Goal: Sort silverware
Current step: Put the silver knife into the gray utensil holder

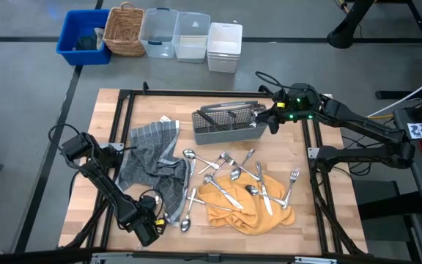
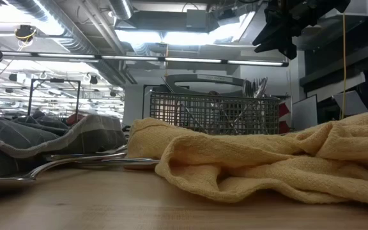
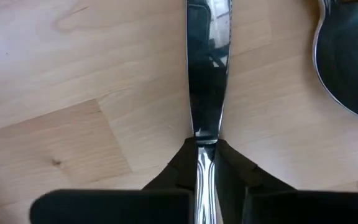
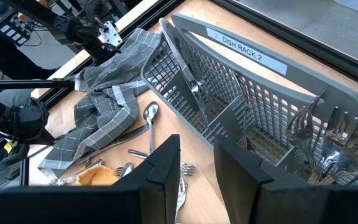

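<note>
We are seeing the left pincer (image 3: 207, 163) at the table's (image 1: 343, 220) near edge, closing its fingers on a knife (image 3: 208, 74) lying flat on the wood. Further back, silverware (image 1: 233, 180) is lying scattered on a yellow cloth (image 1: 229, 213). Beyond, the right pincer (image 4: 196, 163) is hovering, parted and empty, over the grey caddy (image 1: 229, 121).

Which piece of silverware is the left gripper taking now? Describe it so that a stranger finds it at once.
Start at the grey checked cloth on the wooden table and go to its near edge. There the left gripper is shut on a knife lying flat on bare wood. The spoon beside it lies free.
</note>
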Tool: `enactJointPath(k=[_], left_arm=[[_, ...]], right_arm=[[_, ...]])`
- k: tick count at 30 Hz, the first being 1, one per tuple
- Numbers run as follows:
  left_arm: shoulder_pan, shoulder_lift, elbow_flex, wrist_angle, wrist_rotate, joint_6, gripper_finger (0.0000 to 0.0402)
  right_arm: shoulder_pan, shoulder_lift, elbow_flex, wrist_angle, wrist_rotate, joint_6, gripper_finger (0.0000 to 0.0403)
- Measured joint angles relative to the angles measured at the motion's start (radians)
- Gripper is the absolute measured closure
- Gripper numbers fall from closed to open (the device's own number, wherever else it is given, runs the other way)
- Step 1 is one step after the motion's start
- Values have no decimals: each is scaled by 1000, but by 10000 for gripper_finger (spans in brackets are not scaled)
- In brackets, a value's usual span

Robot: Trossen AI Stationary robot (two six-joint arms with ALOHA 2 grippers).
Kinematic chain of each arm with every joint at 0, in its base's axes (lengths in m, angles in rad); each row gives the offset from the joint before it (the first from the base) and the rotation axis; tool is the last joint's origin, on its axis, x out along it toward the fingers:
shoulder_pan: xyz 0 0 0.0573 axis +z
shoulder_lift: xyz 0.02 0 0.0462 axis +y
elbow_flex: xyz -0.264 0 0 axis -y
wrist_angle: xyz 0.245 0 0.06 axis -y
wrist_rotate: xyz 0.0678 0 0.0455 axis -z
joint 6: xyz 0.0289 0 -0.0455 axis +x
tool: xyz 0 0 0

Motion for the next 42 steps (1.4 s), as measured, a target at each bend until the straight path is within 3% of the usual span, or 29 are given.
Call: enactJointPath(k=[9,32,42], left_arm=[[0,-21,-5,6,0,0,363],[-2,-50,-2,19,7,23,397],[-1,-50,-2,-3,6,80,314]], right_arm=[[0,0,0,0,0,0,302],[0,0,0,0,0,0,302],[0,0,0,0,0,0,302]])
